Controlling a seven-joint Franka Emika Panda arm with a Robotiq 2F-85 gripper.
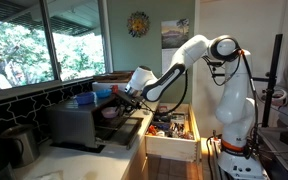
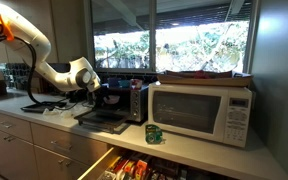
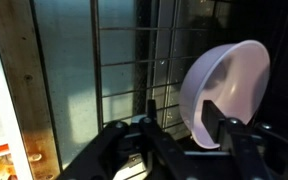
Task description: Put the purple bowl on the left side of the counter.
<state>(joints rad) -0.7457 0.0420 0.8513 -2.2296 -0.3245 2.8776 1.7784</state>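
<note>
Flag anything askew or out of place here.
The purple bowl sits upright on the wire rack in the toaster oven, opening facing up. The utensil drawer hangs open below the counter in both exterior views. No spill or damage shows.

Microwave (image 2: 202, 110) on the counter (image 2: 189, 155), open drawer (image 1: 170, 148) below.

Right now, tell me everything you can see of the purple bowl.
The purple bowl is small, round, shallow, pale lavender, plain and smooth like plastic. It sits upright, hollow facing the wrist camera, on a dark wire rack. The open tool straddles its rim, one finger before the hollow; whether they touch is unclear.
</note>
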